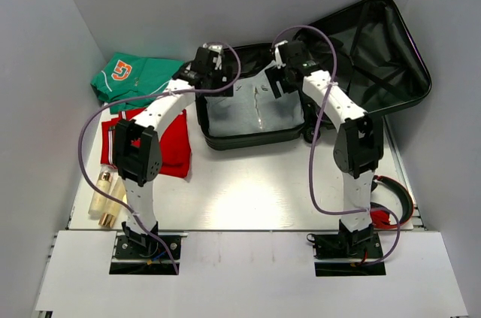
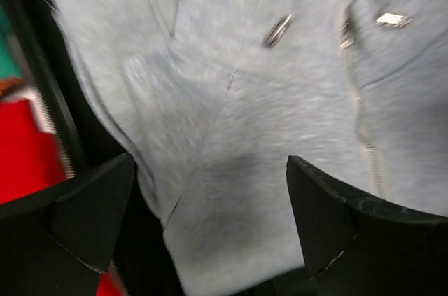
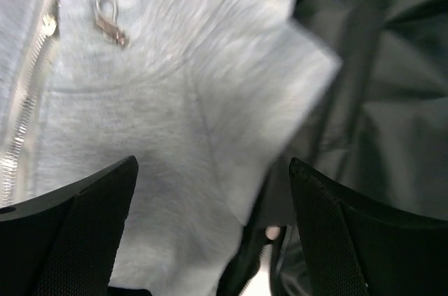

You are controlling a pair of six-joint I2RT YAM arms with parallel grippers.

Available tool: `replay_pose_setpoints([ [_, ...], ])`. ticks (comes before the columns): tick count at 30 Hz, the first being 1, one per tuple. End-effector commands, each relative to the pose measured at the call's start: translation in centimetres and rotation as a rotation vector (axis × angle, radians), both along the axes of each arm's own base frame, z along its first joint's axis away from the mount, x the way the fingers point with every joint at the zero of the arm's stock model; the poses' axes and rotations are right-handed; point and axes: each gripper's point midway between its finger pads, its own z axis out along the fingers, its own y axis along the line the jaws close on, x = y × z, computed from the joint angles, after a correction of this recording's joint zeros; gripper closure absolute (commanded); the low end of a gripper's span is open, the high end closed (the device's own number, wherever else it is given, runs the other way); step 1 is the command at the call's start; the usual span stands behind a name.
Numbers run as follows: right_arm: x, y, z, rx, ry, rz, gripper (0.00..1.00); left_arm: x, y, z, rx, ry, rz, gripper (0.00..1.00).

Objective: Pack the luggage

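The black luggage (image 1: 376,47) lies open at the back, its lid spread to the right. A grey zip-up garment (image 1: 252,111) fills its near half; it also shows in the left wrist view (image 2: 266,114) and the right wrist view (image 3: 161,114). My left gripper (image 1: 213,70) hovers over the garment's left part, jaws wide open and empty, as the left wrist view (image 2: 210,177) shows. My right gripper (image 1: 279,70) hovers over the garment's right edge by the black lining (image 3: 392,79), jaws wide open and empty, as the right wrist view (image 3: 213,177) shows.
A green shirt (image 1: 128,77) and a red cloth (image 1: 169,145) lie left of the luggage. Pale bottles (image 1: 105,194) lie at the near left. Black-and-red headphones (image 1: 391,201) sit at the near right. White walls close in on three sides.
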Motion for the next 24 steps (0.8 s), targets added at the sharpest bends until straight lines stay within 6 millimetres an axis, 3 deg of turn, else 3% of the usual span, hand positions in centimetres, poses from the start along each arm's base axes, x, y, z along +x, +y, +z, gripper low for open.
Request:
replay_pose_setpoints([
  [1, -0.1, -0.9, 6.0, 0.047, -0.097, -0.043, 0.10, -1.1, 1.2, 8.5, -0.003, -0.104, -0.012, 0.00],
  [3, -0.4, -1.0, 7.3, 0.058, -0.127, -0.058, 0.10, -1.7, 2.3, 10.5, 0.012, -0.131, 0.012, 0.00],
  [5, -0.8, -1.3, 7.5, 0.066, -0.128, -0.076, 0.13, -2.6, 4.4, 10.8, 0.027, -0.101, 0.056, 0.00],
  [6, -0.9, -1.4, 7.7, 0.076, -0.127, -0.076, 0.30, -3.1, 5.0, 11.7, 0.013, -0.107, 0.078, 0.00],
  [8, -1.2, -1.2, 6.7, 0.083, -0.099, -0.078, 0.62, -4.1, 7.9, 10.6, 0.021, -0.045, 0.150, 0.00],
  [9, -1.4, -1.1, 5.7, 0.078, -0.075, -0.079, 0.82, -4.6, 8.6, 10.9, 0.013, -0.044, 0.166, 0.00],
  [10, -1.6, -1.2, 4.3, 0.066, -0.042, -0.084, 0.88, -5.7, 10.7, 8.9, 0.025, 0.026, 0.219, 0.00],
  [13, -1.7, -1.7, 1.0, 0.036, 0.017, -0.124, 0.94, -8.0, 13.9, 5.9, 0.043, 0.128, 0.306, 0.00],
  [15, -1.3, -3.4, -0.3, -0.037, 0.016, -0.192, 0.96, -9.5, 16.0, 4.2, 0.043, 0.197, 0.365, 0.00],
  [16, -1.2, -3.5, -2.5, -0.068, 0.051, -0.195, 0.99, -9.9, 17.2, 4.1, 0.033, 0.203, 0.395, 0.00],
  [17, -0.8, -3.6, -2.8, -0.073, 0.049, -0.202, 1.00, -11.1, 18.1, 2.2, 0.038, 0.262, 0.407, 0.00],
  [18, -0.7, -3.4, -4.3, -0.076, 0.079, -0.195, 1.00, -11.5, 18.8, 2.2, 0.039, 0.264, 0.410, 0.00],
  [21, -0.6, -2.9, -7.0, -0.082, 0.139, -0.178, 1.00, -13.2, 18.4, 0.8, 0.062, 0.293, 0.315, 0.00],
  [24, -1.2, -1.1, -7.6, 0.004, 0.175, -0.147, 1.00, -14.5, 16.7, 0.2, 0.079, 0.300, 0.191, 0.00],
])
